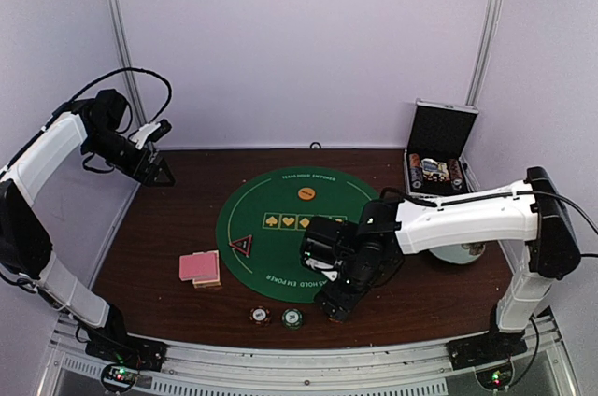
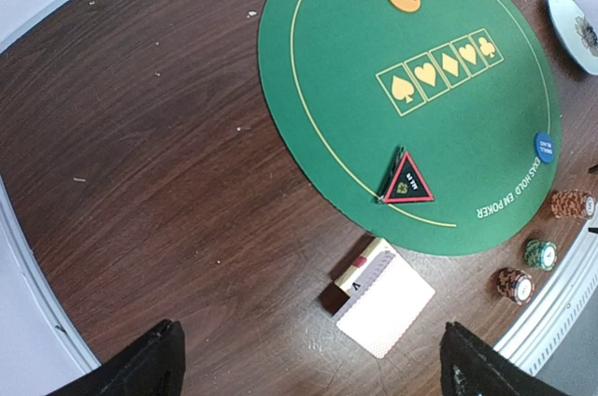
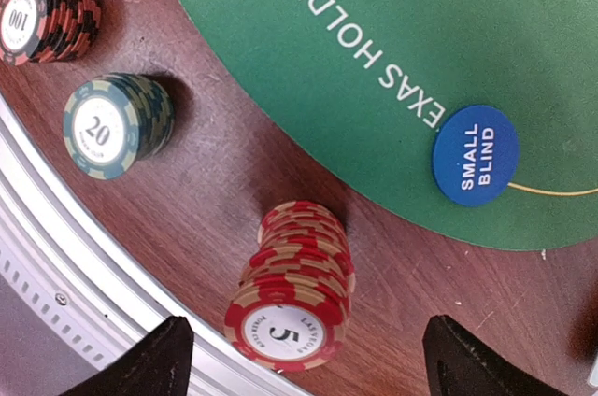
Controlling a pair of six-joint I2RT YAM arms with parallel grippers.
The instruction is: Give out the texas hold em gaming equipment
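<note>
Seemingly mid-placement, my right fingers [image 3: 168, 363] stand open astride the red chip stack [image 3: 291, 298], left fingers [image 2: 140, 368] open too; next I close the right ones on the stack.

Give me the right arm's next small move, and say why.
Probably close the right hand on the chip stack. Its fingers stand open on either side of the red-and-cream striped chip stack marked 5, clear of it. The stack stands upright on the dark wooden table, between the fingers, so closing them should grip it.
</note>
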